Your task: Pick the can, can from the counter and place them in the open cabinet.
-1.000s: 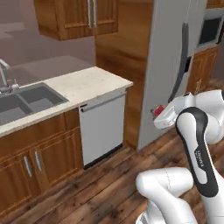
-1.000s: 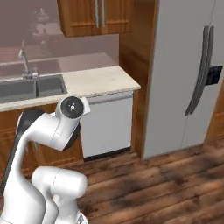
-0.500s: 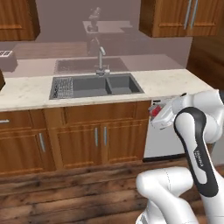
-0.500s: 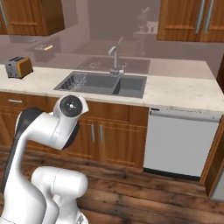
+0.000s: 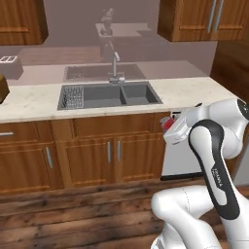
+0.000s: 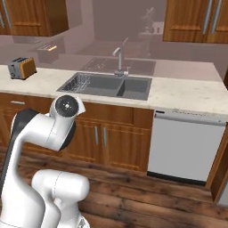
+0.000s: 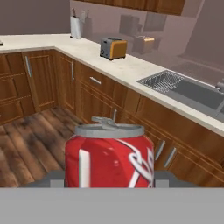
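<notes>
Left base view: your whole picture has swung since a second ago. Then you faced the desk's end, the dishwasher and the fridge; now you face the sink (image 5: 109, 95) square on. That is the base driving, not things moving. The arm is tucked in at the right, and the can (image 5: 168, 123) shows as a red spot at the tool (image 5: 171, 124), just below the desk (image 5: 194, 90) edge and clear of it. Judging from this, you're in transit with one can, and the placing is yet to come.

Right base view: the same swing. The toaster (image 6: 22, 67) sits far left on the desk, wall cabinets (image 6: 196, 20) hang closed above, and the dishwasher (image 6: 185, 144) is on your right. You have open wood floor (image 6: 156, 200) ahead of the base.

Hand view: the can fills the lower middle, upright, silver top up, gripped between the tool's fingers, which stand wide apart against its sides. Beyond it the desk runs to a corner at left, so mind that edge if you turn.
</notes>
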### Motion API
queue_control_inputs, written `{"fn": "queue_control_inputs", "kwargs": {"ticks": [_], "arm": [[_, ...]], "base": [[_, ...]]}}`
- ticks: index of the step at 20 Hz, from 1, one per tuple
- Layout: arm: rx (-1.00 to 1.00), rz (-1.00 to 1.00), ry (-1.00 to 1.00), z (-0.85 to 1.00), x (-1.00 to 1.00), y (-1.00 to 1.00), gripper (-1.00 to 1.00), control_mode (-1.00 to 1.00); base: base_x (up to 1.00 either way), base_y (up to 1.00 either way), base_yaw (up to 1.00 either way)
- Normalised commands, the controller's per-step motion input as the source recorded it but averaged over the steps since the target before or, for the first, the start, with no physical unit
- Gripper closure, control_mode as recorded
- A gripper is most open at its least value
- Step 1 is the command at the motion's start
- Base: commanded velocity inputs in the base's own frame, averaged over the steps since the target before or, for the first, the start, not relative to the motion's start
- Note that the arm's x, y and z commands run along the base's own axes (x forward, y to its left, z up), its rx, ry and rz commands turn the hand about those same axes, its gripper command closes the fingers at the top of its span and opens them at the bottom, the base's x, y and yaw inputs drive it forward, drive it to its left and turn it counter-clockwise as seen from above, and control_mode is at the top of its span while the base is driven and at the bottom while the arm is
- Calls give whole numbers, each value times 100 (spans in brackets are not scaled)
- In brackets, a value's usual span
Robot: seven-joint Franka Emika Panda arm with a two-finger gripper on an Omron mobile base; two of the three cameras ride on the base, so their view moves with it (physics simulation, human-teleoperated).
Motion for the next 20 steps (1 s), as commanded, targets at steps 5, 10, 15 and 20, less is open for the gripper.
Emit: {"fn": "queue_control_inputs", "kwargs": {"ticks": [5,10,15,20], "arm": [[0,0,0,0,0,0,100,100],[0,0,0,0,0,0,100,100],[0,0,0,0,0,0,100,100],[0,0,0,0,0,0,100,100]], "base": [[17,0,5],[14,0,3],[15,20,0],[3,65,-4]]}}
